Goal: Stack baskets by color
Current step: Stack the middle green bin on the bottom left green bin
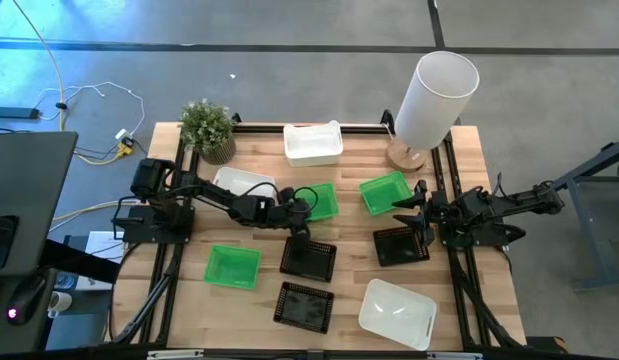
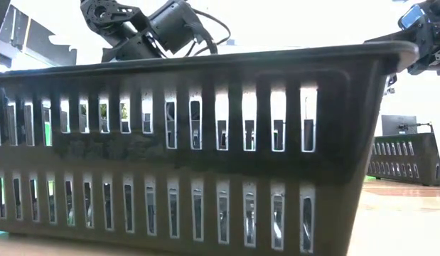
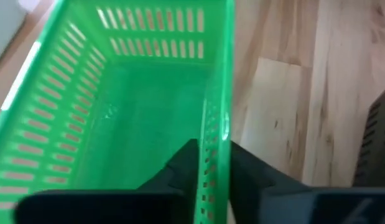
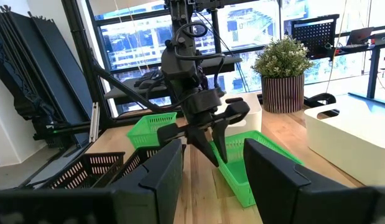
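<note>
My left gripper point(image 1: 303, 212) reaches across from the table's left and is shut on a green basket point(image 1: 321, 200) at mid-table; the right wrist view shows this gripper point(image 4: 212, 138) and basket point(image 4: 257, 163) too. Two more green baskets point(image 1: 384, 192) point(image 1: 232, 266), three black ones point(image 1: 309, 258) point(image 1: 304, 303) point(image 1: 401, 243) and three white ones point(image 1: 312, 143) point(image 1: 244, 185) point(image 1: 397, 312) sit apart on the wooden table. My right gripper point(image 4: 211, 180) waits open at the right edge, holding nothing. My left gripper has one finger point(image 3: 180, 171) inside the green basket and one finger point(image 3: 257, 177) outside, pinching a slotted long side wall point(image 3: 218, 134) near its left end. The fingers slant down from the table's left, across the rim. The basket's bottom looks to be on the table.
A tall white cylinder point(image 1: 434, 95) on a wooden base stands at the far right and a small potted plant point(image 1: 209, 128) at the far left. A black basket point(image 2: 205, 142) fills the low view. Bare wood shows between the baskets.
</note>
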Available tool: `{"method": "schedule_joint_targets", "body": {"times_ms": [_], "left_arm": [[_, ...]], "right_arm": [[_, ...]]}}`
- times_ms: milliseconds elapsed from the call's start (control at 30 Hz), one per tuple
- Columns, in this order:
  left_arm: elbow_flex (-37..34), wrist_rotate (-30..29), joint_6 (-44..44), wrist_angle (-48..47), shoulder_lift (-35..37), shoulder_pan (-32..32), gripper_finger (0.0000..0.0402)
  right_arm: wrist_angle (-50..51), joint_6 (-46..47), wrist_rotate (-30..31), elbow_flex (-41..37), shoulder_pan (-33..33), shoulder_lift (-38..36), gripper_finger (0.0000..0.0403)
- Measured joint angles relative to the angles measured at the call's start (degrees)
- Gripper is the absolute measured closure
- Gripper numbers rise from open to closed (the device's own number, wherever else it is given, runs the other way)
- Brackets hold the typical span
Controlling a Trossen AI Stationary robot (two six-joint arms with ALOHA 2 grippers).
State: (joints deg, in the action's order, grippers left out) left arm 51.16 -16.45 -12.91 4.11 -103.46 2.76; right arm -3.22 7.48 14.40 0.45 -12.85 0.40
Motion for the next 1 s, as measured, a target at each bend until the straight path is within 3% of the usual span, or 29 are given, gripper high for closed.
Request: {"method": "schedule_joint_targets", "body": {"times_ms": [100,467,767,1000], "left_arm": [[0.0,0.4,0.1,0.0,0.1,0.0,0.0395],[0.1,1.0,4.5,-1.0,4.8,-0.7,0.0401],[0.1,0.9,5.6,-12.5,17.7,-4.5,0.0401],[0.1,-0.2,5.9,-23.2,28.8,-11.8,0.0401]], "right_arm": [[0.0,0.0,0.0,0.0,0.0,0.0,0.0242],[0.0,0.0,0.0,0.0,0.0,-0.1,0.0242],[0.0,0.0,0.0,0.0,0.0,0.0,0.0242],[0.0,0.0,0.0,0.0,0.0,0.7,0.0242]]}}
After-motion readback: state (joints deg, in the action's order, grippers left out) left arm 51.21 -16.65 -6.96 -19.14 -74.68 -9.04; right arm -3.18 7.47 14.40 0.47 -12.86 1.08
